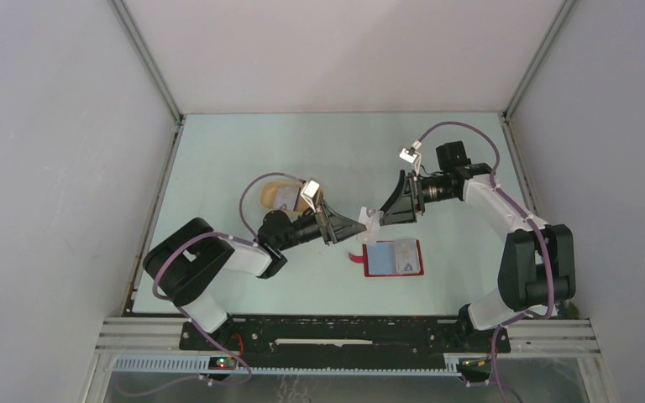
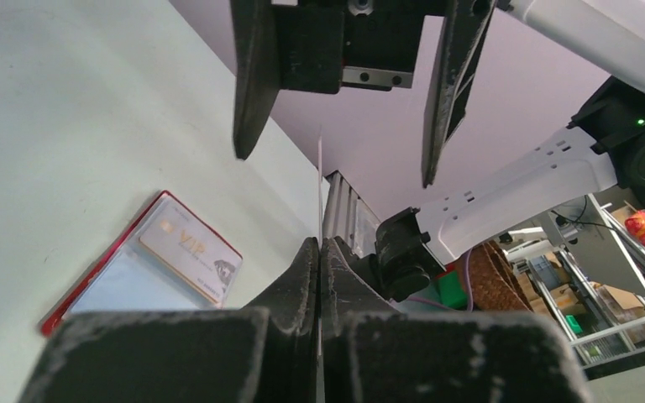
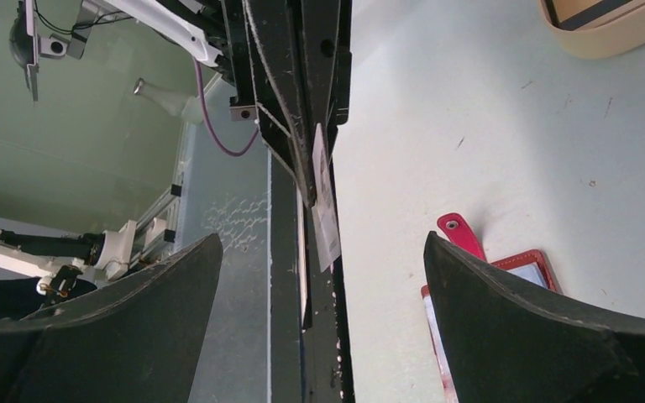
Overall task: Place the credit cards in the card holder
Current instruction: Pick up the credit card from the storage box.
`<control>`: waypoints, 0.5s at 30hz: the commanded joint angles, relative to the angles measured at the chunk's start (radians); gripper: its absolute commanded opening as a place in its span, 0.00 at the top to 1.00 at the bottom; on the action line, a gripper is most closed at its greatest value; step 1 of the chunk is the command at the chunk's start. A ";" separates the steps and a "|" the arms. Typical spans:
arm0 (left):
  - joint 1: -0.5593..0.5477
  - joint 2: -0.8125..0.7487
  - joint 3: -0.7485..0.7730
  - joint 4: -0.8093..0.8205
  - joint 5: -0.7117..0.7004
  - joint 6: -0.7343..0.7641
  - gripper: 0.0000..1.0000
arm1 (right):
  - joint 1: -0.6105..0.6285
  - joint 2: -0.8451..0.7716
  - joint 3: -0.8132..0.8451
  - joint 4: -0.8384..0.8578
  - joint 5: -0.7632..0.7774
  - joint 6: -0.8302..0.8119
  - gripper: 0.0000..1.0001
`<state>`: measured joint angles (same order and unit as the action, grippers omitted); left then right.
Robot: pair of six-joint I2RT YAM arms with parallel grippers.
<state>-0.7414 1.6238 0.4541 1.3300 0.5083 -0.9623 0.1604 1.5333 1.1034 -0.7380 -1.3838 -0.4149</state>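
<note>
Thin, flat credit card [image 2: 319, 193] is being pinched edge-on by the left gripper [image 2: 321, 252]; the matte black right gripper [image 3: 322, 243] is being held wide open.

Pale green tabletop [image 1: 218, 151]; plain grey walls [image 1: 50, 168] on three sides; aluminium rail [image 1: 554, 336] along near edge.

The card holder [image 1: 384, 259] lies open on the desk [image 1: 218, 168], about midway along the near edge and a little in from it. A credit card [image 1: 405, 255] rests on its right half. The dish [image 1: 265, 198] sits behind and to the left, toward the left edge, with a second card [image 1: 285, 198] in it. Just behind the holder, above the desk, the left end effector [image 1: 359, 225] pinches a third card [image 1: 370, 217] on edge. The card's free end lies between the spread fingers of the right end effector [image 1: 386, 213].
</note>
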 commanded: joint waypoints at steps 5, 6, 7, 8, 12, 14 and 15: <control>-0.017 0.021 0.055 0.082 -0.030 -0.022 1.00 | 0.058 -0.010 -0.008 0.155 -0.020 0.157 0.33; -0.017 0.018 0.050 0.082 -0.038 -0.019 1.00 | 0.059 -0.011 -0.008 0.155 -0.027 0.157 0.42; -0.017 0.016 0.047 0.082 -0.043 -0.017 1.00 | 0.059 -0.012 -0.008 0.154 -0.029 0.157 0.50; -0.017 0.017 0.045 0.082 -0.046 -0.016 1.00 | 0.057 -0.012 -0.008 0.153 -0.032 0.158 0.59; -0.016 0.026 0.044 0.081 -0.053 -0.019 0.97 | 0.060 -0.012 -0.008 0.142 -0.037 0.151 1.00; -0.012 0.012 0.027 0.071 -0.072 -0.011 0.81 | 0.059 -0.017 -0.009 0.120 -0.020 0.123 1.00; -0.010 -0.005 0.014 0.059 -0.084 0.003 0.75 | 0.056 -0.021 -0.008 0.097 -0.002 0.095 1.00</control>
<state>-0.7551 1.6428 0.4789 1.3766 0.4736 -0.9798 0.2165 1.5333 1.0927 -0.6067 -1.3891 -0.2745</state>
